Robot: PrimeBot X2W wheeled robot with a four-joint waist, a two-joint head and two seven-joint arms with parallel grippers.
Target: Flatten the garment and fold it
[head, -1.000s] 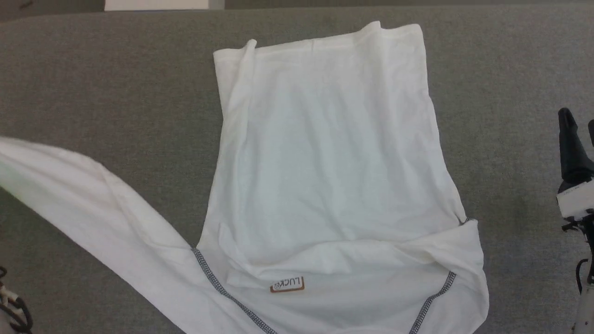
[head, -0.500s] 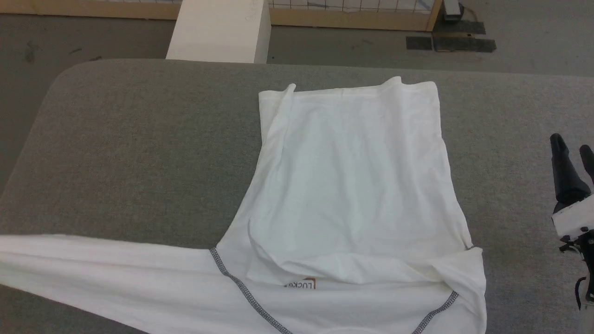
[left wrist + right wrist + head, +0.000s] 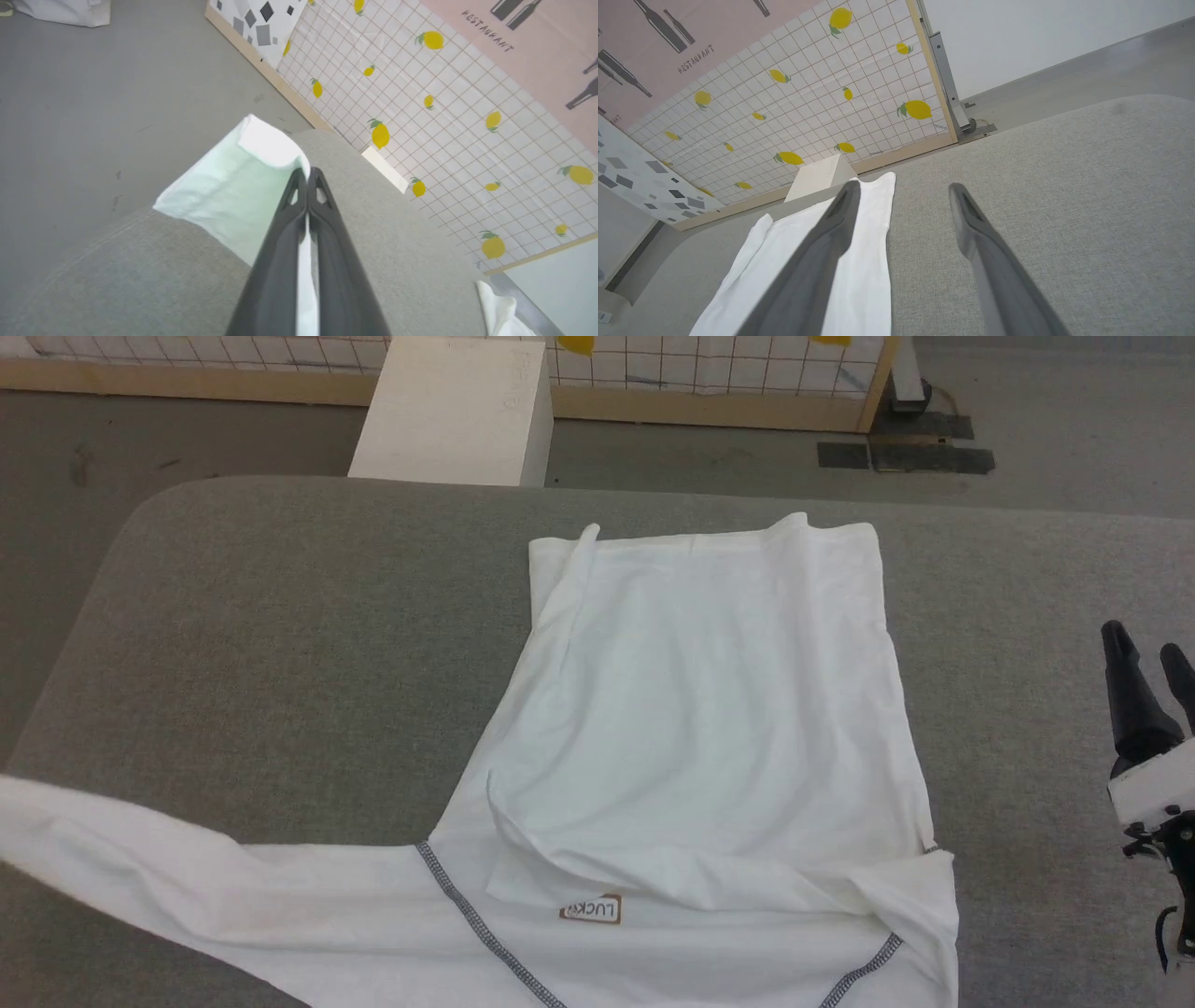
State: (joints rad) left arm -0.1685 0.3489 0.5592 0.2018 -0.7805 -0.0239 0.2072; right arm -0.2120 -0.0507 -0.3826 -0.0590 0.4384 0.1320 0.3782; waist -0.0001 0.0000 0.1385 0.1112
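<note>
Item: white soft long-sleeved shirt (image 3: 709,728), spread on your grey felt table (image 3: 280,616). Left gripper (image 3: 308,173) pinches its sleeve, held outward, presumably for flattening; right gripper (image 3: 1144,644) gapes idle alongside.

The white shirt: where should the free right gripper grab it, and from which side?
Probably the rumpled sleeve corner of the shirt beside its grey-stitched seam, coming from the right: the fabric bunches up there, offering a ridge to pinch, and the open right gripper stands on that side.
</note>
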